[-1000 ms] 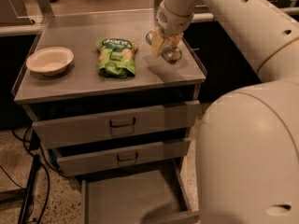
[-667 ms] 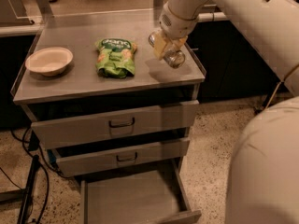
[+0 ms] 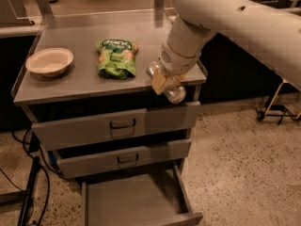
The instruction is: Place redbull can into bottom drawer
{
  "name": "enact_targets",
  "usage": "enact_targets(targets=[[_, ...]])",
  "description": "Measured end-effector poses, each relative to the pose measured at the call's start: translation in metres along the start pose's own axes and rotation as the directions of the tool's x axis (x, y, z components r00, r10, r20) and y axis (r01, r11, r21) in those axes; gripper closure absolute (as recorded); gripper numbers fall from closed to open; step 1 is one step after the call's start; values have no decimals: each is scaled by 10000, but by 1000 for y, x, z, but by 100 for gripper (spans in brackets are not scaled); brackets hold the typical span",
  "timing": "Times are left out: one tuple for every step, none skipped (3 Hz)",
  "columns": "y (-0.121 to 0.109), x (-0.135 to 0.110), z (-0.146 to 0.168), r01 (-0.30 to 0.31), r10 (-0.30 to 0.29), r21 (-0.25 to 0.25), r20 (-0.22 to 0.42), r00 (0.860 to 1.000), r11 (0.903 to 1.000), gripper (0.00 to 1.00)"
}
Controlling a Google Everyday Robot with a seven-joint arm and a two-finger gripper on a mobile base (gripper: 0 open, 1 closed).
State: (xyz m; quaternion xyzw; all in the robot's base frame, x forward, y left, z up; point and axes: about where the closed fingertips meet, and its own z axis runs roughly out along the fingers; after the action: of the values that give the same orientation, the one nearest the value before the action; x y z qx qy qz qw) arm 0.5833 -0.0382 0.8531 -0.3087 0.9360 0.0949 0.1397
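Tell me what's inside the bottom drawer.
The bottom drawer stands open; its visible floor is bare, its rear hidden beneath the middle drawer. The claw holds the redbull can at the front edge of the cabinet top.

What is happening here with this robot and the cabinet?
The robot arm's end effector is closed on the redbull can and holds it at the front right edge of the cabinet top, above the drawers. The bottom drawer is pulled open, and the can is not yet in it. A green snack bag and a white bowl lie on the cabinet top.
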Motion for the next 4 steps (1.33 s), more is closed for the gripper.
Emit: enact_targets(targets=[[-1, 2, 3, -5, 5, 13, -111, 9999, 10000, 100], [5, 7, 8, -59, 60, -86, 90, 9999, 9999, 100], [21, 29, 28, -285, 284, -356, -11, 9996, 9990, 100], [46, 69, 59, -461, 401, -938, -644, 9971, 9945, 100]])
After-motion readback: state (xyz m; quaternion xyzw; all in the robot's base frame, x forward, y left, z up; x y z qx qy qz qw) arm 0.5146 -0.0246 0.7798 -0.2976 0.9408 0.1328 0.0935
